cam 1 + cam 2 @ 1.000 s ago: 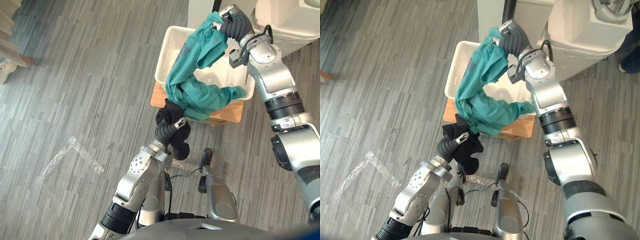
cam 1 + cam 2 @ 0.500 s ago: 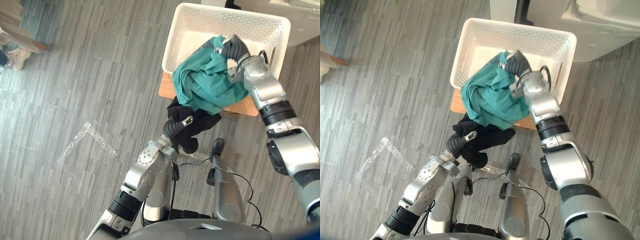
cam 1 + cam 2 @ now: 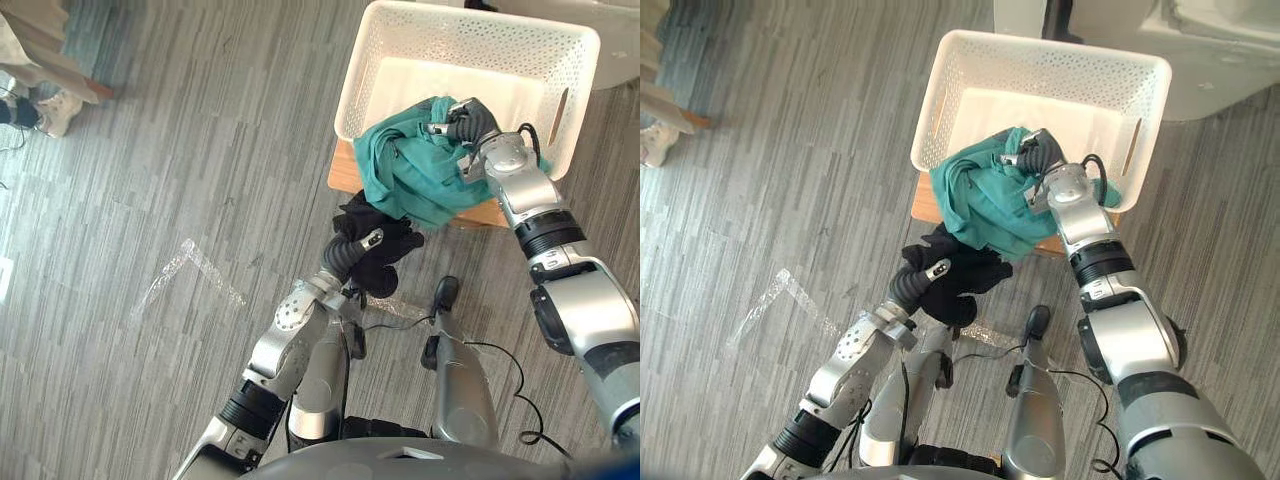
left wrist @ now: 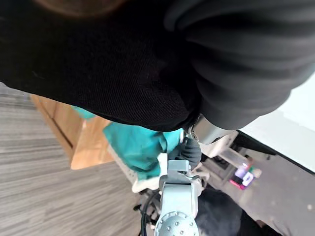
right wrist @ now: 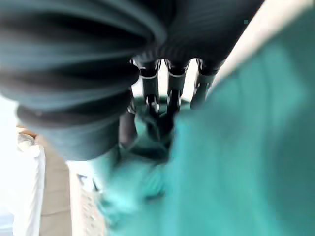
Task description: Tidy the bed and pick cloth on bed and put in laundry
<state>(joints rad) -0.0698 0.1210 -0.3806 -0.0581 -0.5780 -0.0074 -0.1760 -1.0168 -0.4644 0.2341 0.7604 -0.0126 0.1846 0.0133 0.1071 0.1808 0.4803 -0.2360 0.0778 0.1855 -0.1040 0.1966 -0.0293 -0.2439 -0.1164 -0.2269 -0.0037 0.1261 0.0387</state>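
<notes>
Our left hand point(image 3: 350, 258): fingers clamped on black cloth point(image 3: 392, 250), 6 o'clock of the basket point(image 3: 480, 45). Right hand point(image 3: 470, 122), fingers spread open at teal cloth point(image 3: 410, 175), has come down. Cloth now drapes the basket's 6 o'clock rim. We judge release is under way.

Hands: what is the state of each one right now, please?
Left hand: shut on the black cloth.
Right hand: open at the teal cloth, at the white basket.

Bright, even light throughout, with soft, faint shadows
</notes>
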